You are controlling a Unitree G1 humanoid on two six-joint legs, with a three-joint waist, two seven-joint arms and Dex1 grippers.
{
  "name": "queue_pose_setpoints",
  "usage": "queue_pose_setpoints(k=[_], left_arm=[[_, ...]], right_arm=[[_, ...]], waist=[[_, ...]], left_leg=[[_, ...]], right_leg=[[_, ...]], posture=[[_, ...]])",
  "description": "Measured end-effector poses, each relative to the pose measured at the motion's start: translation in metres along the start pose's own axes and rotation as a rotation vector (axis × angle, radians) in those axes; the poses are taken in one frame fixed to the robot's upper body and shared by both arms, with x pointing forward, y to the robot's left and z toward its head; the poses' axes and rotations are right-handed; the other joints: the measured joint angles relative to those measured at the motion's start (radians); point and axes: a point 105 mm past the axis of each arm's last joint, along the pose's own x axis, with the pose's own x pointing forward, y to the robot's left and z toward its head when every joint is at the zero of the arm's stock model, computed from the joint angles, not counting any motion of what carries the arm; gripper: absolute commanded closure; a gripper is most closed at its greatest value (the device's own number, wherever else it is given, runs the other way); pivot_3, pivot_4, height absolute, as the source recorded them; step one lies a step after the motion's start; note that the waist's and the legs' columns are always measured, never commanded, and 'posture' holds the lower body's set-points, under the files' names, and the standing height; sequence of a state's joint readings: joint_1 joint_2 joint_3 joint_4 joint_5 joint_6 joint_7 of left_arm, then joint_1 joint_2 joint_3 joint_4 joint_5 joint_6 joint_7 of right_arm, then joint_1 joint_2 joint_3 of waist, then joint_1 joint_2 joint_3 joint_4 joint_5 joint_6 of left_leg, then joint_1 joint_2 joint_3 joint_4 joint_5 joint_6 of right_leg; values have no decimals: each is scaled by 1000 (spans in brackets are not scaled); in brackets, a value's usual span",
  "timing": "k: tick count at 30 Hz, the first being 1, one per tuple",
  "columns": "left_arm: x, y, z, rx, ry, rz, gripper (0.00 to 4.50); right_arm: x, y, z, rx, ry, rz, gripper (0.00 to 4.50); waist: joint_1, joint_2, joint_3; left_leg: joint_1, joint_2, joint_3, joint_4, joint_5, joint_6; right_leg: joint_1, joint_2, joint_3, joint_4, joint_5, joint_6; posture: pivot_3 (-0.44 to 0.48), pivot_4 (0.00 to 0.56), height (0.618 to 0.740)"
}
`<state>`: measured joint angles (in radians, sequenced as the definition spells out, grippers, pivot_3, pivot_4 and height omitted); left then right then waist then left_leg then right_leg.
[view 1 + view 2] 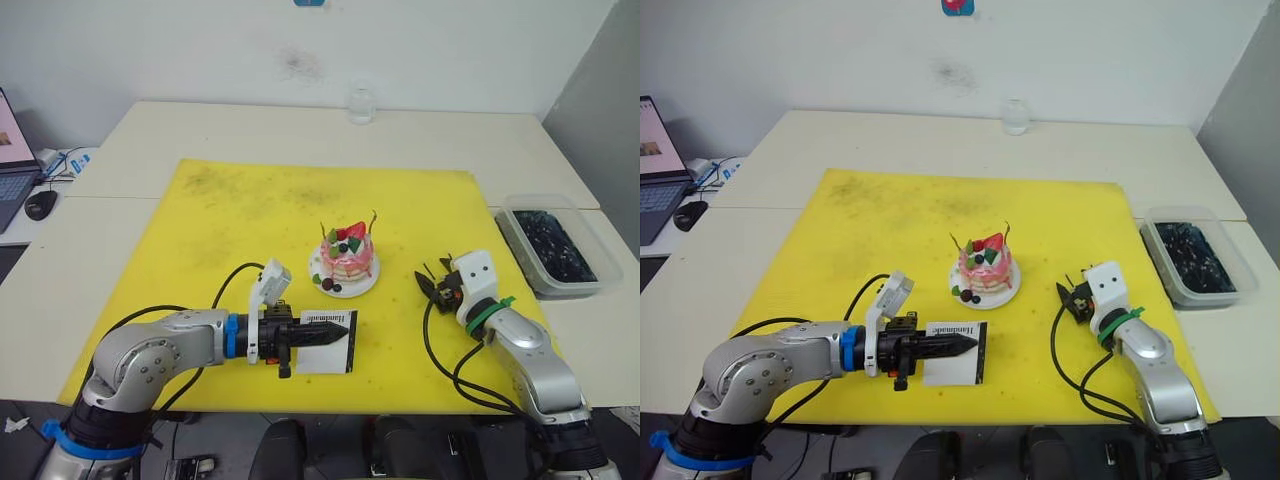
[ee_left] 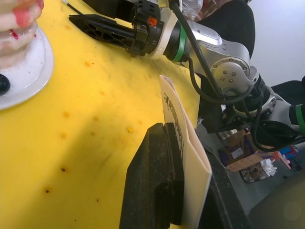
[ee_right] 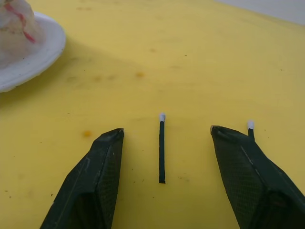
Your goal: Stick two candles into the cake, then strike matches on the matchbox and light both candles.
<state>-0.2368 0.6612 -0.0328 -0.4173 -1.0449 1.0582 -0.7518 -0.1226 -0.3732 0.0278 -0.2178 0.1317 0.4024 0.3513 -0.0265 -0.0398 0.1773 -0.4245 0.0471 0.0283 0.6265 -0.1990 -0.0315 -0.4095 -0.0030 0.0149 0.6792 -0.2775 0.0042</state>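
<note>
The pink-and-white cake [image 1: 347,256] sits on its white plate [image 1: 357,288] in the middle of the yellow mat [image 1: 250,210]. Two thin candles [image 1: 373,221] [image 1: 323,233] stand in its top, unlit. My left gripper [image 1: 338,327] is shut on the white matchbox [image 1: 325,352], which it holds on edge in front of the cake. To the right of the plate, my right gripper [image 3: 167,129] is open and low over the mat. One dark match [image 3: 161,149] lies between its fingers. The white tip of a second match [image 3: 250,125] shows beside one finger.
A clear bin [image 1: 555,245] of dark pieces stands off the mat's right edge. A small glass [image 1: 361,103] is at the table's far side. A laptop [image 1: 12,165] and a mouse [image 1: 41,204] are at the far left.
</note>
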Motion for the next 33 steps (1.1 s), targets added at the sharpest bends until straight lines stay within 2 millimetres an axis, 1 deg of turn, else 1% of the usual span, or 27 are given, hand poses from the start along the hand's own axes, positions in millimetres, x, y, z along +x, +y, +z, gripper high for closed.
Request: queue_pose_setpoints(k=[2, 6, 8, 9, 15, 19, 23, 26, 30, 33], left_arm=[[0, 1, 1, 5, 1, 5, 4500], [-1, 4, 0, 4, 4, 20, 4500], [-2, 6, -1, -1, 5, 28, 4500], [-2, 7, -1, 0, 6, 30, 4500], [-2, 8, -1, 4, 7, 36, 4500], [-2, 8, -2, 4, 4, 39, 4500], [-2, 9, -3, 5, 2, 40, 4500], [-1, 9, -3, 6, 3, 43, 4500], [0, 10, -3, 6, 4, 42, 4500], [2, 10, -3, 9, 5, 36, 4500]], right_arm=[[1, 0, -1, 2, 5, -1, 2104], [3, 1, -2, 11, 30, -1, 3533], [3, 1, -2, 8, 51, -11, 4338], [3, 1, -2, 8, 57, -16, 4468], [3, 3, 0, 41, 72, -43, 4468], [-3, 7, 6, 60, 61, -23, 4468], [-17, 16, 22, 48, 32, 29, 4468], [-34, 25, 30, 18, 31, 85, 4468], [-51, 43, 21, 51, 65, 144, 4468], [-55, 59, 9, 89, 71, 172, 4468]], waist=[[0, 0, 0], [0, 0, 0], [0, 0, 0], [0, 0, 0], [0, 0, 0], [0, 0, 0], [0, 0, 0], [0, 0, 0], [0, 0, 0], [0, 0, 0]], left_leg=[[1, 0, 0, 0, 0, 0], [3, 0, 0, 1, 0, 0], [3, 0, 0, 1, 0, 0], [3, 0, 0, 1, 0, 0], [4, 0, 0, 1, 0, 0], [3, 0, 0, 0, 0, 0], [3, 0, 0, 0, 0, 0], [3, 1, 0, 0, 0, 0], [3, 1, 0, 0, 0, 0], [4, 1, 0, 0, 0, 0]], right_leg=[[1, 0, 0, 0, 0, 0], [3, 0, 0, 0, 0, 0], [3, 0, 0, 0, 0, 0], [3, 0, 0, 0, 0, 0], [3, 0, 0, 0, 0, 0], [3, 0, 0, 0, 0, 0], [3, 0, 0, 0, 0, 0], [3, 0, 0, 0, 0, 0], [3, 0, 0, 0, 0, 0], [3, 0, 0, 0, 0, 0]], posture=[[0, 150, 740], [0, 150, 740], [0, 150, 740], [0, 150, 740], [0, 150, 740], [0, 150, 740], [0, 150, 740], [0, 150, 740], [0, 150, 740], [0, 150, 740]])
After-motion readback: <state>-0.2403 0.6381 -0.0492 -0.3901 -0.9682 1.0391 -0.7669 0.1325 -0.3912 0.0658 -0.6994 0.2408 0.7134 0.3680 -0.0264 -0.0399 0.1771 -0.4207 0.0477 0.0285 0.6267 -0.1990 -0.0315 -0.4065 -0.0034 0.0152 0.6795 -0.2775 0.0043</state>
